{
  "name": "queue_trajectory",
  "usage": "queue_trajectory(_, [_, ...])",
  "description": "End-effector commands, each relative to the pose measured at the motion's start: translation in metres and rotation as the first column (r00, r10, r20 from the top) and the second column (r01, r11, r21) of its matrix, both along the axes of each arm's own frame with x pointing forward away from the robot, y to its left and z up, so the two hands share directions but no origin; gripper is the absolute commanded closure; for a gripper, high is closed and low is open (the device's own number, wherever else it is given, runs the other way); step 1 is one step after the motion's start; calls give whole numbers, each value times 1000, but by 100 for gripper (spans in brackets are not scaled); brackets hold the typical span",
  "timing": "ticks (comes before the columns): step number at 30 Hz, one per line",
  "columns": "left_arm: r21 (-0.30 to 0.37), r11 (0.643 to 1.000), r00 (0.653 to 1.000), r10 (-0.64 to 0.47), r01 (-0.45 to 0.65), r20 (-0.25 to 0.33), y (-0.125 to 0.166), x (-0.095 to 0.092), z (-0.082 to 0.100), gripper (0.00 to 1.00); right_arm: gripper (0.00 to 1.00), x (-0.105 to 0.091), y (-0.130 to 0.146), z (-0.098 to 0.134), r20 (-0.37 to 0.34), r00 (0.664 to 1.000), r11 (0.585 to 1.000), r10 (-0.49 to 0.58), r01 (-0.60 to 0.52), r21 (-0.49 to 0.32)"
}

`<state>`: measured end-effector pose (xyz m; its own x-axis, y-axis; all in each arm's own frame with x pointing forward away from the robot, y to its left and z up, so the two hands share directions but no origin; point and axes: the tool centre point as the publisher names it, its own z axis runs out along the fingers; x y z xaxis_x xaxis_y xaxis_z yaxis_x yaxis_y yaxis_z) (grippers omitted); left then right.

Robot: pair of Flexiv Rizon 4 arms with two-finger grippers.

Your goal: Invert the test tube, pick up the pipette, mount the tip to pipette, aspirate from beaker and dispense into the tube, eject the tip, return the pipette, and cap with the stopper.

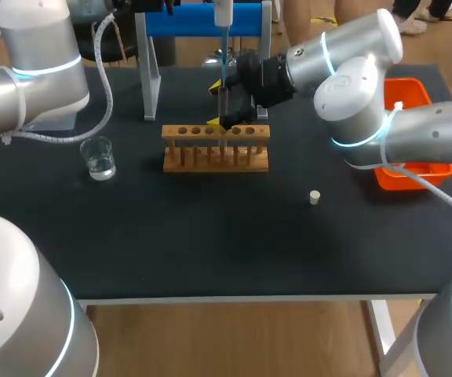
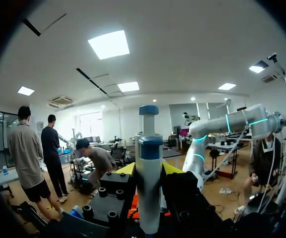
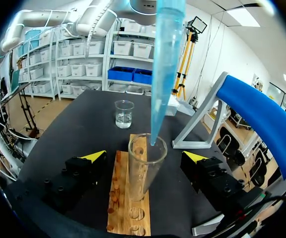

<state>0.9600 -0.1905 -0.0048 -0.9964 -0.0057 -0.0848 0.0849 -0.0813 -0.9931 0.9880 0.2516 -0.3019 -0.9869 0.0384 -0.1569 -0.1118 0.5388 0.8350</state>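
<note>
The left gripper point(image 2: 148, 169) holds the pipette point(image 2: 148, 193) tight. Its blue tip point(image 3: 163, 64) pokes into the top of the tube point(image 3: 144, 173). The tube stands in the rack point(image 1: 216, 161), between the 2 wide-open fingers point(image 3: 94, 156) of the right gripper point(image 3: 144, 155), not touching them. The stopper point(image 1: 315, 197) lies on the table point(image 1: 210, 243).

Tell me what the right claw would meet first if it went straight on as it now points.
The test tube, standing in the wooden rack between the fingers of the open right claw, with the pipette tip at its mouth. Further ahead stands the beaker; depth is unclear.
</note>
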Motion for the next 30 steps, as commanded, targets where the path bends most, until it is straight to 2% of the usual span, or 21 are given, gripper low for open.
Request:
queue_trajectory(1, [-1, 1000, 1000, 0, 0, -1, 0, -1, -1, 100, 0, 1, 0, 0, -2, 1000, 1000, 1, -1, -4])
queue_trajectory(30, [-10, 1000, 1000, 2, -2, -19, -2, -3, -13, 100, 0, 1, 0, 0, -2, 1000, 1000, 1, -1, -4])
